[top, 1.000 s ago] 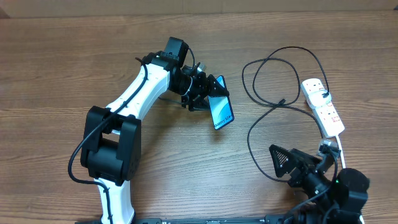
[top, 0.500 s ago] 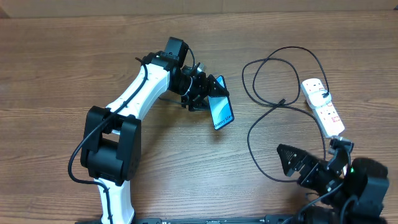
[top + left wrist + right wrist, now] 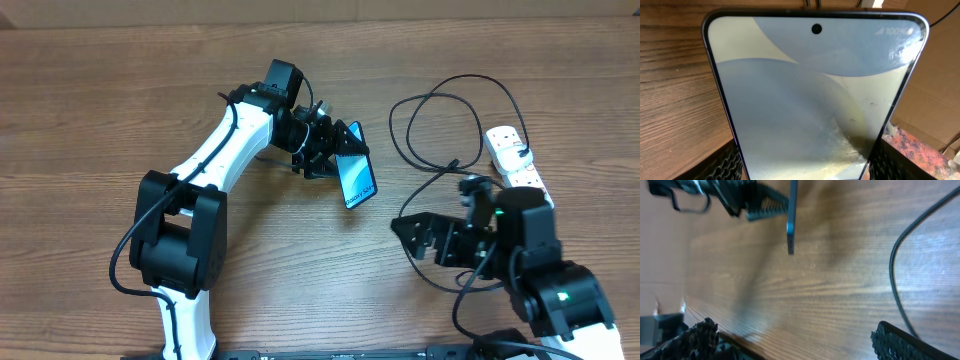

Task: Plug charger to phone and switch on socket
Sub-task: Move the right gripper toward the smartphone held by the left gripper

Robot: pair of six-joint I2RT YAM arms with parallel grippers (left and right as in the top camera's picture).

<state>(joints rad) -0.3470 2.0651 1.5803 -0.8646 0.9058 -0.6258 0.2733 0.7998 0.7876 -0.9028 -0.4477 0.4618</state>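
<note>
L fingers (image 3: 351, 133) are clamping the phone (image 3: 357, 178), R fingers (image 3: 902, 341) are hanging wide apart & empty nr the charger (image 3: 469, 78) – the phone's not plugged yet, socket (image 3: 517, 160) switch waiting too.

Left of the phone (image 3: 357, 178), our left arm (image 3: 220, 145) has white link shells, blocky black joints and a thin black cable looping off it. Right of the phone, our right arm (image 3: 540, 250) is black, white-shelled, with green lights.
</note>
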